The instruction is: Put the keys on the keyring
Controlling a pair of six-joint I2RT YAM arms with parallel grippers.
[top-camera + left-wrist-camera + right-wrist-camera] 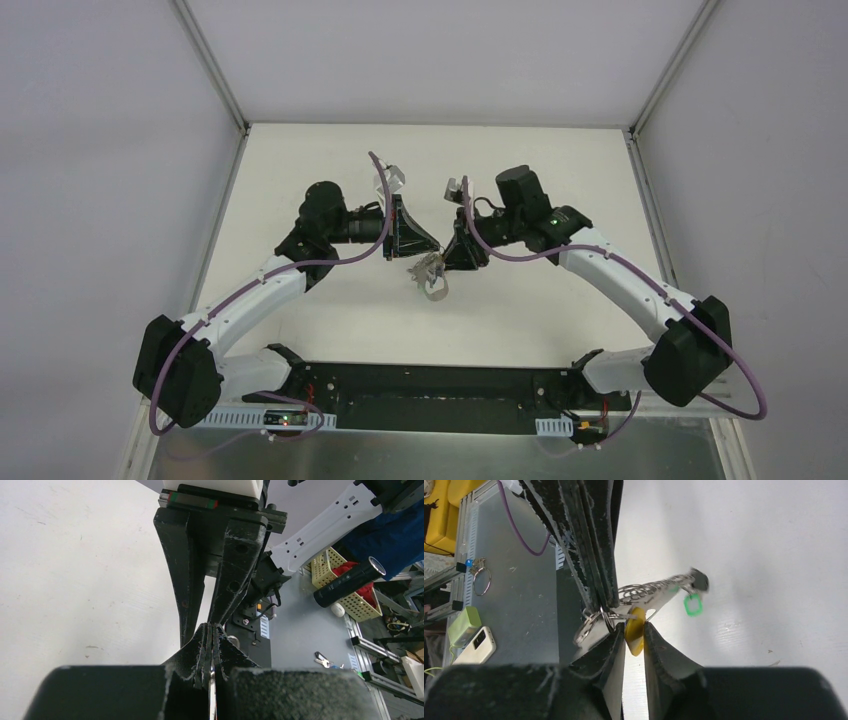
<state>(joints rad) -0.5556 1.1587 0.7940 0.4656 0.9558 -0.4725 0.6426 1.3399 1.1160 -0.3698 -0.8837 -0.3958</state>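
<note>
Both grippers meet above the middle of the white table. My left gripper (436, 250) (212, 629) is shut on the keyring (432, 278) (655, 591); only a thin metal edge (212, 690) shows between its own jaws. In the right wrist view its black fingers (594, 555) come down from the top onto the silver rings. My right gripper (450, 256) (634, 628) is closing on the yellow-headed key (635, 641), whose blade lies against the rings. A green-headed key (692, 605) and a black-headed key (699, 580) dangle from the keyring's far end.
Off the table's near edge lies a grey surface with a spare ring of keys (480, 577), a phone (476, 645) and a green box (464, 625). A yellow basket (332, 565), a black cylinder (350, 582) and loose keys (322, 659) lie beyond the arm bases.
</note>
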